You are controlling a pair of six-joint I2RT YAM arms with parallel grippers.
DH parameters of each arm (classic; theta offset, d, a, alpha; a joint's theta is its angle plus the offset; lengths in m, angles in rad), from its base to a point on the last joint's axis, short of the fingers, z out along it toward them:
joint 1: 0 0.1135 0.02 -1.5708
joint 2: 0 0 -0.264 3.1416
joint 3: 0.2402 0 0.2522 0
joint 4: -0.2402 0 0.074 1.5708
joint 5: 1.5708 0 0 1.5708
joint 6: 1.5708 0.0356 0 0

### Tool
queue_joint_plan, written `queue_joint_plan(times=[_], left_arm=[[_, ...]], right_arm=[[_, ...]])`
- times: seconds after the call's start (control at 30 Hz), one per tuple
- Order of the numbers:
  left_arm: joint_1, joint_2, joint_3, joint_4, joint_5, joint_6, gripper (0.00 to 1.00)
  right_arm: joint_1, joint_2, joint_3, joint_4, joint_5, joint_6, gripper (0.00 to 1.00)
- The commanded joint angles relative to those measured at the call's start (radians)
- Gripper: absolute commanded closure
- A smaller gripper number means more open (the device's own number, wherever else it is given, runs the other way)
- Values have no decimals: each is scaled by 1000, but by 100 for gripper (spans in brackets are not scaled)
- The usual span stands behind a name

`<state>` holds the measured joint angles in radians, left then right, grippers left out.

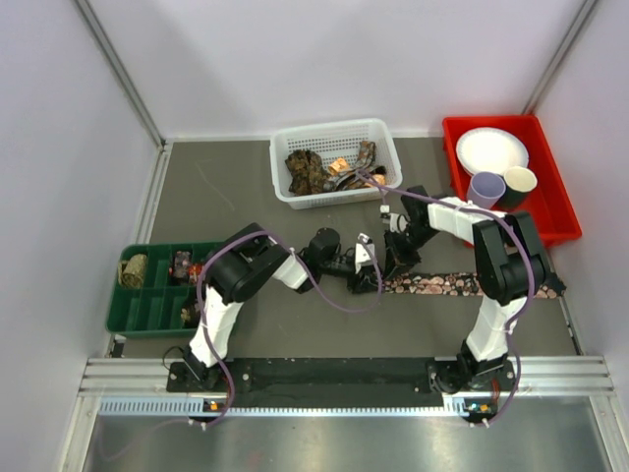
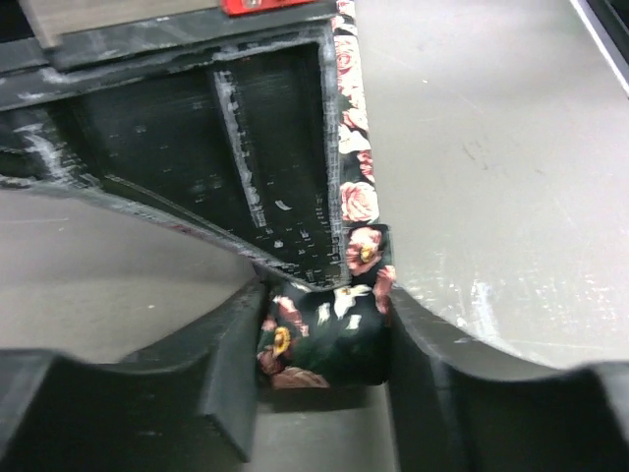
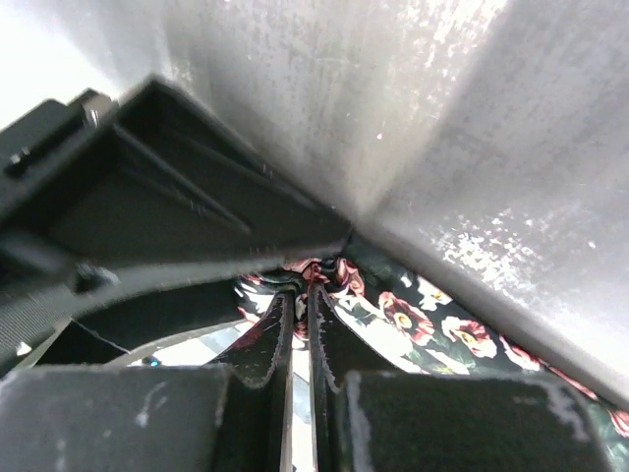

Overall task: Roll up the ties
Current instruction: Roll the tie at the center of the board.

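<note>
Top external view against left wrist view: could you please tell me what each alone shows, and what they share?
Only the top external view shows the white mesh basket of loose ties, the red bin with plate and cups, and the green tray. Only the left wrist view shows the floral tie rolled at its end, inside the left gripper. Both show its flat length on the table.

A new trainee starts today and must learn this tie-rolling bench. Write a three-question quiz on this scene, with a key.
1. True or false: the white basket holds no ties.
2. The floral tie's coil sits: A) between the left jaws; B) in the red bin; C) on a plate.
3. What colour is the tray holding rolled ties at the left?
Key: 1 false, the basket holds several; 2 A; 3 green.
</note>
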<state>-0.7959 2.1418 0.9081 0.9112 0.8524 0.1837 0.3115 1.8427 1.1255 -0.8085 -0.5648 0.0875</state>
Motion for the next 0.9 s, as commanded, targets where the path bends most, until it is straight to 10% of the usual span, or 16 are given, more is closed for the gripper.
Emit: queue_joint_plan(times=[0.0,0.17,0.4,0.87], left_arm=[[-19,41,-49,-73,-76,-33,62],[-17,-98,-8,-558,-205,193,78],[-5,-187,101,-1024,-328,387,87],[-37,-125,264,-1259,-454,399,90]], right_arm=[[31,44,-18,60,324,-26,100],[29,29,11,95,134,-37,100],[-9,-14,66,78,-150,-72,50],[-12,4,-38,261,-386,90,56]])
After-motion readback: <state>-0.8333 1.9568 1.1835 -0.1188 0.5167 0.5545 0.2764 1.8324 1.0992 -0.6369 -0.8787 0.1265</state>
